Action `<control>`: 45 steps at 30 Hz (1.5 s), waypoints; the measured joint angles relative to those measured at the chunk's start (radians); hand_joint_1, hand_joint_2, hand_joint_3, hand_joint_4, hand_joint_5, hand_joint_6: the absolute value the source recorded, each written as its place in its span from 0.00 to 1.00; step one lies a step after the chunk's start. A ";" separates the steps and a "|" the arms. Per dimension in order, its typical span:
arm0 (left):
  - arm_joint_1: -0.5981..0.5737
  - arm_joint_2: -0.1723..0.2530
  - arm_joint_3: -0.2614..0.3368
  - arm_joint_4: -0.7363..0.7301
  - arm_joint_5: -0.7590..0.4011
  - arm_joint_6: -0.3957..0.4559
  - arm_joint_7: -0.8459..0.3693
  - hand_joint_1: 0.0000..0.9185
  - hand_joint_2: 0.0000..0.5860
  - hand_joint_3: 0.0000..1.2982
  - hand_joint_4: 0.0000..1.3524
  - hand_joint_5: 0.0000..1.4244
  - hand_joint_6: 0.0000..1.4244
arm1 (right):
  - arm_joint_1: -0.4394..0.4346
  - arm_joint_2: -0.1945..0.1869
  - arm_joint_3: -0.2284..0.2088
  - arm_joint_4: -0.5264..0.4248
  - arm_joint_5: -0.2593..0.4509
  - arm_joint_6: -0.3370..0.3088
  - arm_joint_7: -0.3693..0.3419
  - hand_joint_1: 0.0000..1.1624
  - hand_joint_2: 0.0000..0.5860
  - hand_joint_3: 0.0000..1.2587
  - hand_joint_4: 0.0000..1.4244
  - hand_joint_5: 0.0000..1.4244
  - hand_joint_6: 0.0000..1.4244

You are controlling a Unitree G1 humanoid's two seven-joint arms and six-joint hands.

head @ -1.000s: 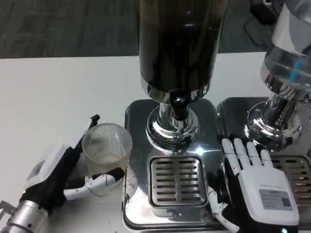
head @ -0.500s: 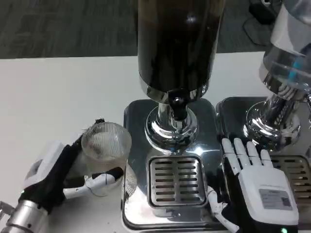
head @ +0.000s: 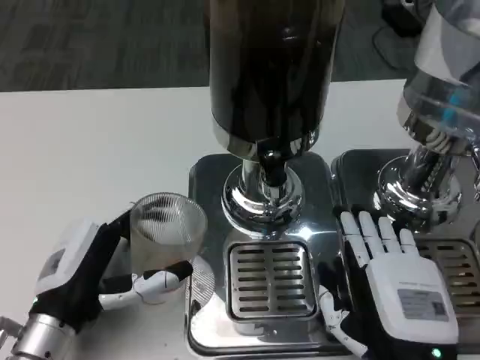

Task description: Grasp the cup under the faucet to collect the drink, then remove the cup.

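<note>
The left hand [head: 112, 266], fingers wrapped round the cup [head: 166, 238], has carried it closer to the drip grate [head: 271, 281] since a second ago; filling comes next. The cup stands upright, mouth up, left of the grate. The right hand [head: 394, 281] lies flat, fingers apart, right of the grate

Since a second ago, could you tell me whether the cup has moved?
Yes. The cup, held by the left robot hand, has edged right toward the drip grate, its rim now overlapping the dispenser base's edge.
</note>
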 measured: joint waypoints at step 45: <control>-0.185 -0.168 -0.152 0.048 0.200 -0.072 0.135 0.46 0.24 0.24 0.27 0.39 0.27 | 0.171 -0.003 -0.079 -0.190 -0.040 0.051 0.003 0.28 0.91 0.03 0.00 0.00 0.00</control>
